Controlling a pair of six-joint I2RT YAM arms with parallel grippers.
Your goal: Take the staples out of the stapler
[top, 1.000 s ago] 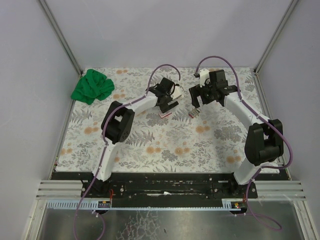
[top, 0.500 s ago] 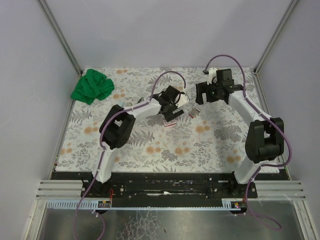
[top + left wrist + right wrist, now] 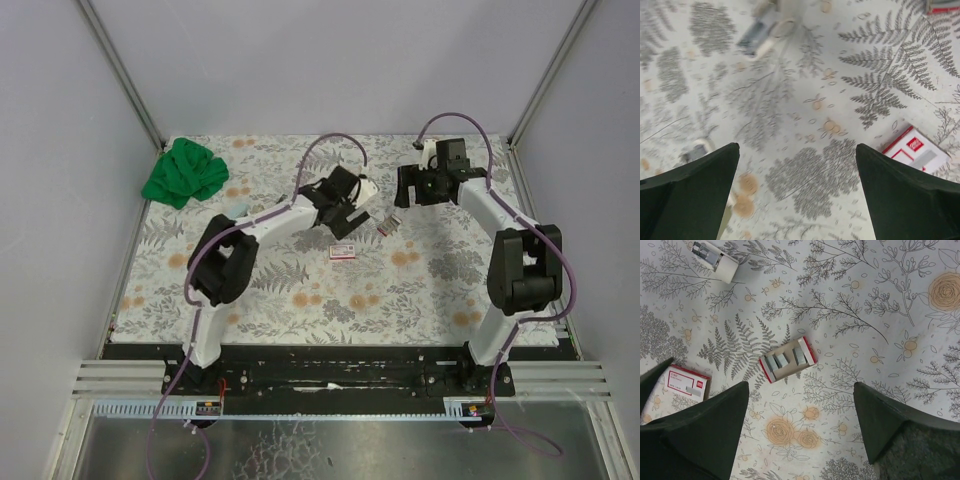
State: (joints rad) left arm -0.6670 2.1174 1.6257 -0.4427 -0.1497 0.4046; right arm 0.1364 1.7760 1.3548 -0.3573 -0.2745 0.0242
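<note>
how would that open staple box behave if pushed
The open staple box looks like thin card, so probably light and easily slid or crushed. Its grey staple strips lie uncovered, so tipping would likely spill them.

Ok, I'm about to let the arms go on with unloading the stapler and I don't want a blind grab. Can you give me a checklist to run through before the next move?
1. Left hand open, nothing between its fingers: ok.
2. Right hand open and empty: ok.
3. White stapler in sight of the right wrist camera, touched by neither hand: ok.
4. Whether that stapler is loaded, or its magazine open: cannot tell.
5. The open staple box and the closed red-and-white box lie apart from the stapler, out of the way of a grasp: ok.
</note>
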